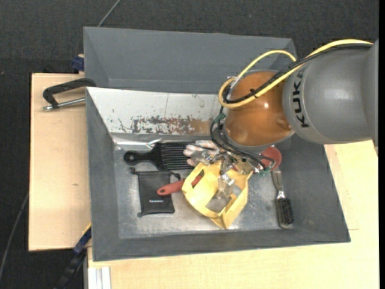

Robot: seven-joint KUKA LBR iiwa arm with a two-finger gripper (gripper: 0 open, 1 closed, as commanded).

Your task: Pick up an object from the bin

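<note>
Yellow plastic container (pixel 201 192) seen under the gripper (pixel 226 179) in a grey metal bin (pixel 180 59).
The gripper was set low over the container, near the middle of the bin floor. How far it was opened, and whether anything was held, could not be told. A grip on a stiff edge was judged best, with the black comb (pixel 162 154) and red-handled tool (pixel 169 189) left undisturbed. The container's long axis seemed to be laid diagonally, upper left to lower right, one corner pointed at the front wall.
</note>
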